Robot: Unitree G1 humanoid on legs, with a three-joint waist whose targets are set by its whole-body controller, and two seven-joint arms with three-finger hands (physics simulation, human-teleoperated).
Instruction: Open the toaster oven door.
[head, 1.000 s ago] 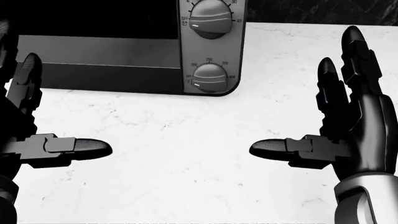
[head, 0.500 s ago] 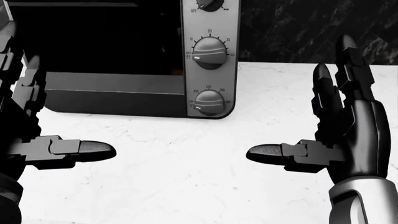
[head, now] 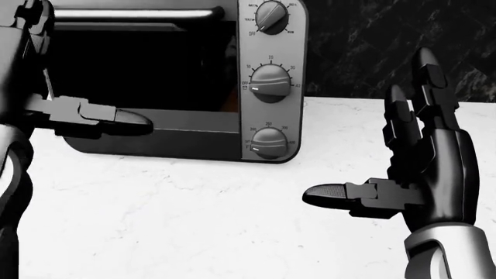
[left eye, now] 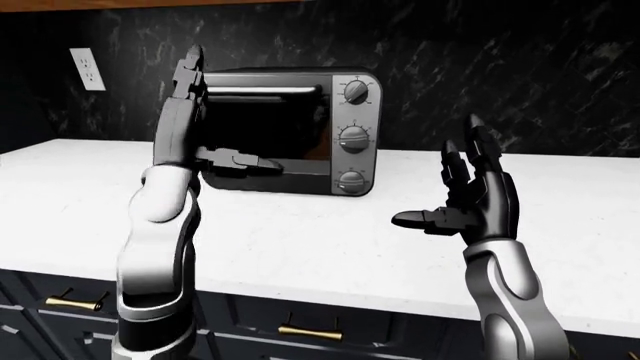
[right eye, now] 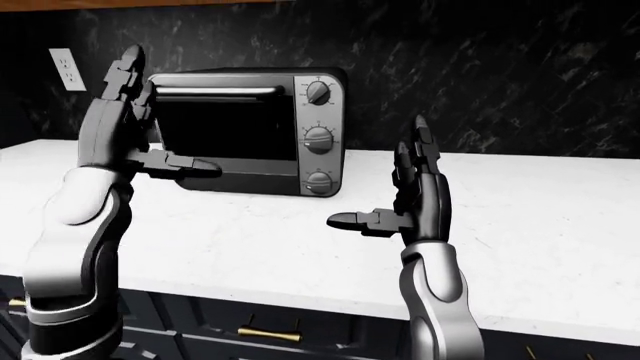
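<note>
The toaster oven (right eye: pixel 250 131) stands on the white counter against the black wall. Its dark glass door (head: pixel 147 64) is shut, with a bar handle (head: pixel 132 13) along the door's top edge. Three knobs (head: pixel 271 81) run down its right panel. My left hand (right eye: pixel 150 120) is open and raised before the door's left side, fingers up beside the handle's left end, thumb (head: pixel 116 116) pointing right across the lower door. I cannot tell whether it touches the door. My right hand (right eye: pixel 385 180) is open and empty, right of the oven, above the counter.
The white marble counter (right eye: pixel 560 217) stretches wide on both sides of the oven. A wall outlet (right eye: pixel 62 69) sits at the upper left. Dark drawers with brass handles (right eye: pixel 265 332) lie below the counter's near edge.
The head view has tilted up, so more of the oven shows. My left hand has risen from above the counter to the door's left side. My right hand has barely moved.
</note>
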